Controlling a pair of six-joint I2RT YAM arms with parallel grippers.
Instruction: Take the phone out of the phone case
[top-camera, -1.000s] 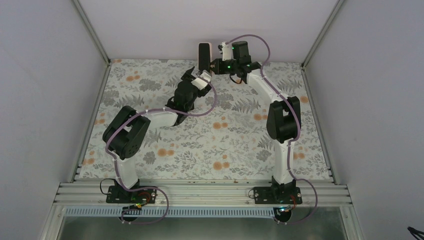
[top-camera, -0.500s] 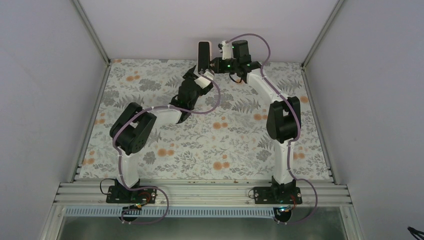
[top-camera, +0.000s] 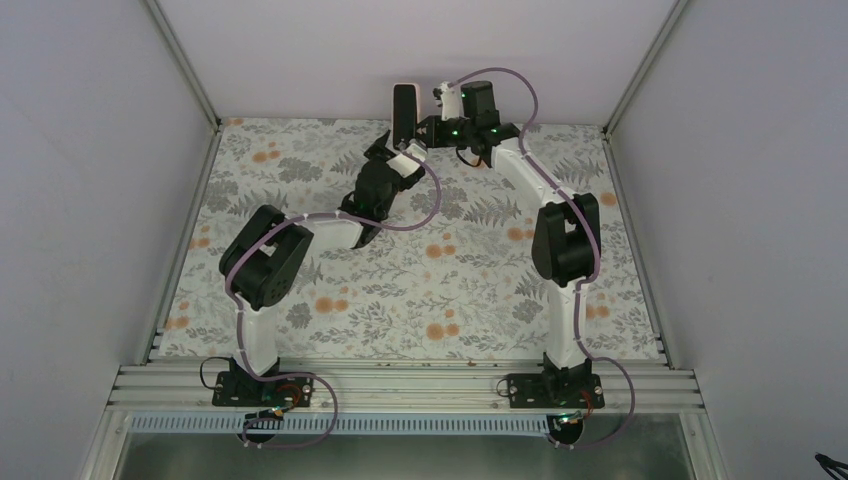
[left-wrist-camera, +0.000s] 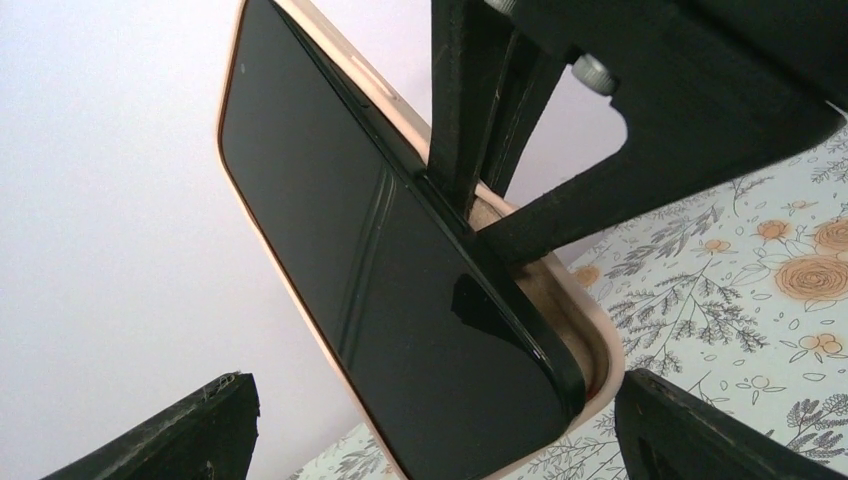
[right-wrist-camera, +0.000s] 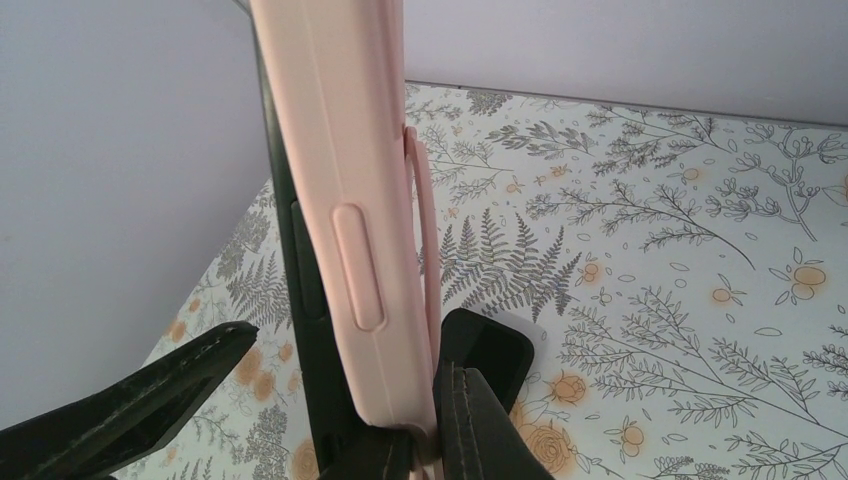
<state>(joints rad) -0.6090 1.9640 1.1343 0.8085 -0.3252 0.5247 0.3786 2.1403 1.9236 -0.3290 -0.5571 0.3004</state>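
Left arm has swung in: left gripper (top-camera: 399, 156) now hangs wide open, jaws straddling the lower end of the phone (left-wrist-camera: 380, 290) without touching it. Right gripper (right-wrist-camera: 425, 440) is clamped on the pink phone case (right-wrist-camera: 340, 190), holding it upright over the far edge of the floral table (top-camera: 480, 290). The case lip looks partly peeled there. Right fingers (left-wrist-camera: 470, 150) cross that edge, and the back wall (top-camera: 400, 50) is close behind.

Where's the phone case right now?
In the top view the phone case is held upright at the far centre by the right gripper, with the open left gripper close beside it.
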